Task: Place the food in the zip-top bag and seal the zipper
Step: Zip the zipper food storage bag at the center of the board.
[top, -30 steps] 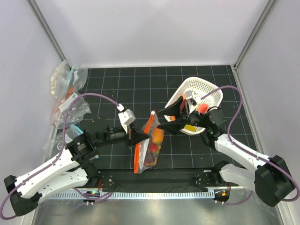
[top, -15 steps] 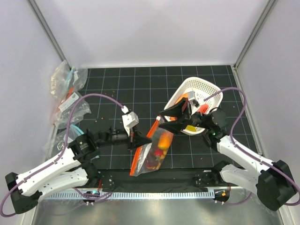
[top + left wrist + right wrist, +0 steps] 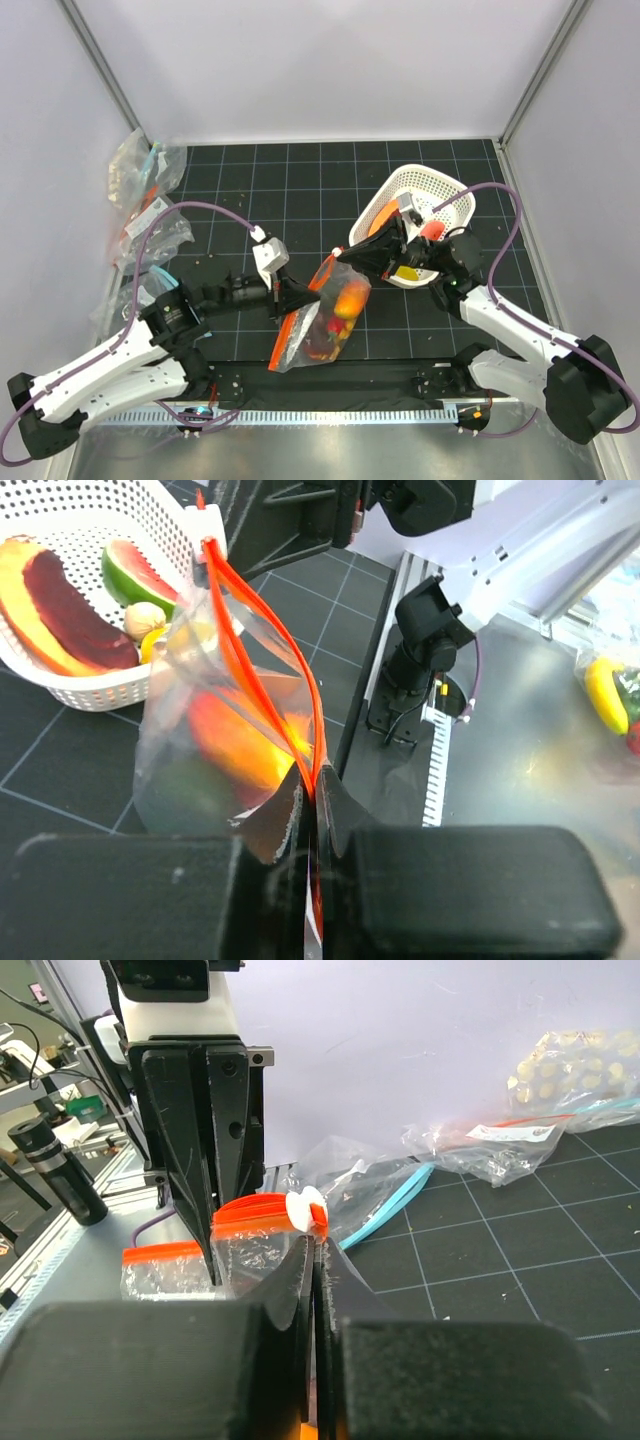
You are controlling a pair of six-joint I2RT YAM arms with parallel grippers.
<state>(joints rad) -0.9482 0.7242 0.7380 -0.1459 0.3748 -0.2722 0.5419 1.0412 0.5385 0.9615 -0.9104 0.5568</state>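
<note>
Clear plastic zip-top bag [image 3: 318,338] tilted, mouth gaping; red-orange zipper strip [image 3: 255,690] parted, white slider [image 3: 303,1205] at one end; orange and yellow toy food [image 3: 348,298] inside

The right gripper [image 3: 312,1252] is seen closed, its dark fingers pressed together on the red-orange zipper [image 3: 250,1210] — the white slider [image 3: 303,1206] sits just above the fingertips. The strip's middle is clamped by the left gripper [image 3: 212,1245], with the clear zip-top bag [image 3: 250,1255] held between them. Beyond, crumpled clear bags [image 3: 470,1150] — one teal-striped — are laid on the black gridded tabletop [image 3: 520,1260].
</note>
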